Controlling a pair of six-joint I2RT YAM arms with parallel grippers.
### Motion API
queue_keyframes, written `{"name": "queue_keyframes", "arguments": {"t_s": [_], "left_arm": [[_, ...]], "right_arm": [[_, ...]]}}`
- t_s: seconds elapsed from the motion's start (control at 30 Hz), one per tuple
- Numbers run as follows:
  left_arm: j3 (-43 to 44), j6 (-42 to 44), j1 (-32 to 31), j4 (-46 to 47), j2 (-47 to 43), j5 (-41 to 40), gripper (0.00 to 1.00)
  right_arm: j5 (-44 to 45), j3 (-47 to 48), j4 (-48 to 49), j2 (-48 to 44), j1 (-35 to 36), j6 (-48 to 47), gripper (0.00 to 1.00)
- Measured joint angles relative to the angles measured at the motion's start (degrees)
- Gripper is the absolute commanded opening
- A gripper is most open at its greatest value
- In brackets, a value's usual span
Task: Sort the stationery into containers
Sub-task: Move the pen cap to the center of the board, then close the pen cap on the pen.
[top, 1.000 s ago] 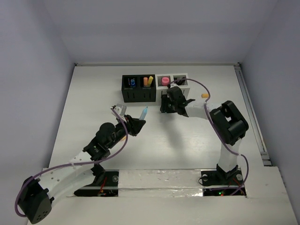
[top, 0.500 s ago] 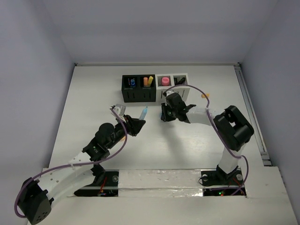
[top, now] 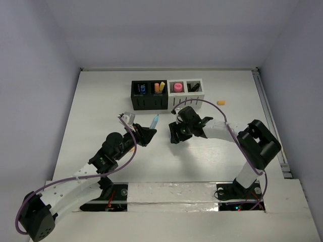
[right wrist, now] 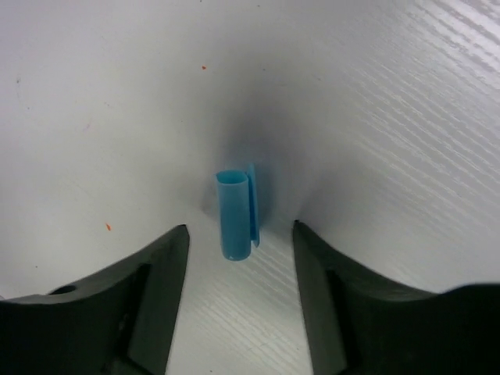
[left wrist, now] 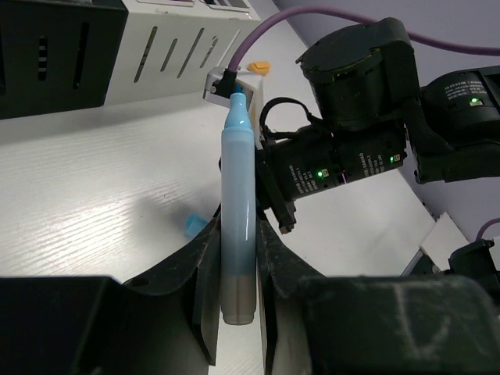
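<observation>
The containers stand in a row at the back, two black (top: 149, 96) and two white (top: 186, 92). They hold blue, orange, yellow and pink stationery. My left gripper (top: 146, 133) is shut on an uncapped light-blue pen (left wrist: 237, 203), tip pointing toward the containers. A small blue pen cap (right wrist: 236, 215) lies on the table; its near end sits between the fingertips of my right gripper (right wrist: 241, 234), which is open and low over it. In the top view my right gripper (top: 175, 135) hides the cap. The left wrist view shows the cap (left wrist: 193, 225) beside the pen.
A small orange piece (top: 220, 103) lies on the table right of the white containers. The two grippers are close together mid-table, the right gripper's body (left wrist: 336, 168) just beyond the pen tip. Walls enclose the table (top: 101, 101) on three sides.
My right gripper has drawn back from the white containers toward the near left and come down over the blue cap. The left arm and its pen have not moved.
</observation>
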Motion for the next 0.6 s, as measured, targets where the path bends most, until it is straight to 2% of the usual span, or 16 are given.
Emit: {"name": "queue_keyframes", "arguments": {"t_s": [0.13,0.23,0.33,0.47,0.6], "left_arm": [[0.00,0.00,0.00,-0.44,-0.13,-0.11,0.00],[0.02,0.07,0.00,-1.07,-0.20,-0.48,0.00],[0.02,0.28,0.00,-1.62,-0.20,-1.11,0.00],[0.02,0.48,0.00,-2.08,-0.24,-2.16,0.00],[0.13,0.52,0.00,-2.47,-0.46,-3.10,0.00]], "right_arm": [[1.70,0.07,-2.19,-1.66,-0.02,0.26,0.74],[2.71,0.02,-4.24,-4.55,-0.09,0.50,0.70],[2.43,-0.37,-4.81,-9.14,0.28,1.46,0.61],[-1.95,-1.11,-3.13,-12.50,2.64,3.58,0.64],[-6.14,-3.28,-0.17,-10.05,6.25,5.92,0.68]]}}
